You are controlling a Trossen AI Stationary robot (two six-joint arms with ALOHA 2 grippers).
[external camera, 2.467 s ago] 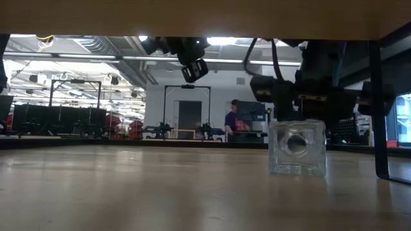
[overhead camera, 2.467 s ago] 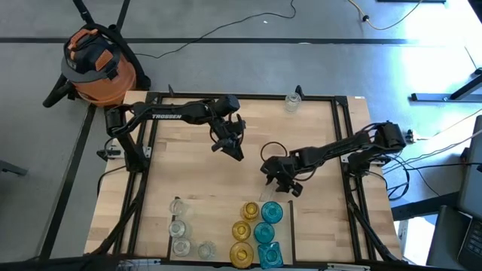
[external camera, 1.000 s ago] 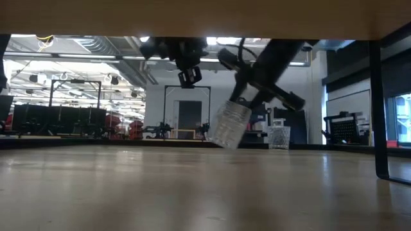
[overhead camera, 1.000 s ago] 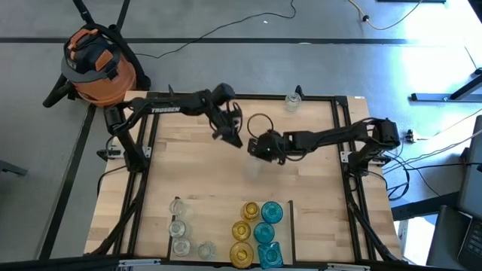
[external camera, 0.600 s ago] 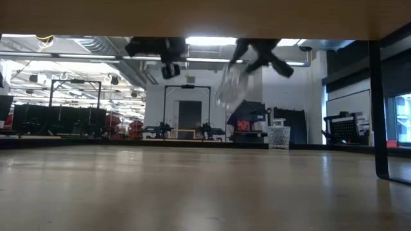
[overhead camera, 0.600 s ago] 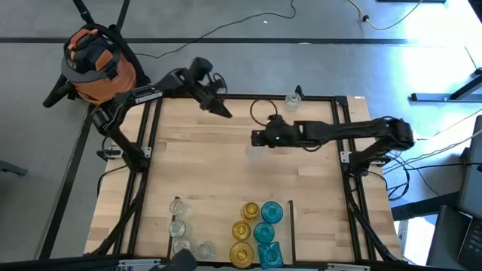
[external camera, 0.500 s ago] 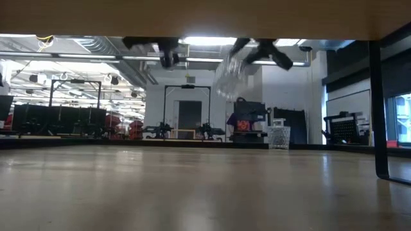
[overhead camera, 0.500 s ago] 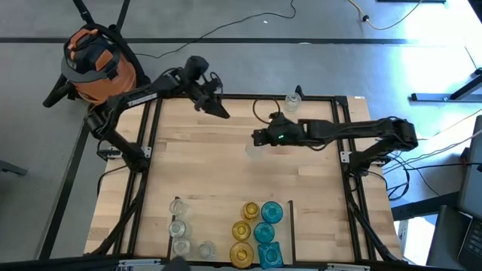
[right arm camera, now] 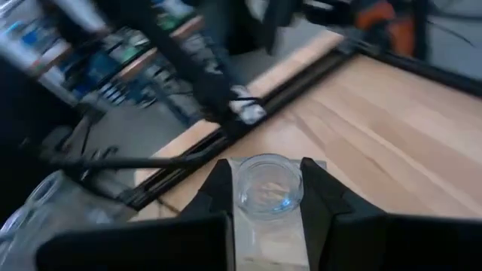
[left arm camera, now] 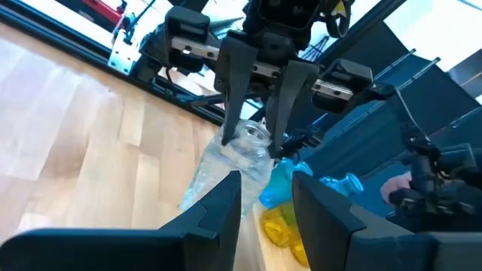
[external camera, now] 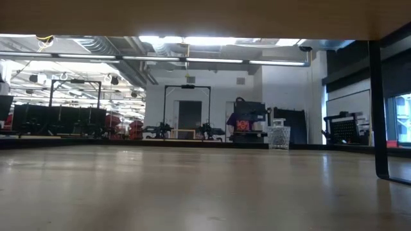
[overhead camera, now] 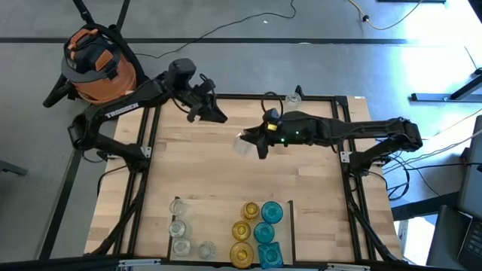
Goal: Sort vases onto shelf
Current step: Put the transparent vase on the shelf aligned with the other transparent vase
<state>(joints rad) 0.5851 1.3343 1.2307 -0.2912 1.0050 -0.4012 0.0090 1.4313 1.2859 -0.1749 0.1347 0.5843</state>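
"TROSSEN" lettering marks the left arm (overhead camera: pixel 120 111); right hand (overhead camera: pixel 251 141) grips a clear vase (overhead camera: pixel 242 143).

Bare shelf (overhead camera: pixel 196 162) mid-panel — sorted vases (overhead camera: pixel 256 232) crowding the near edge.

Clear vase (overhead camera: pixel 243 144) aloft, tilted; sorted vases (overhead camera: pixel 256 232) along shelf (overhead camera: pixel 188 165) edge.
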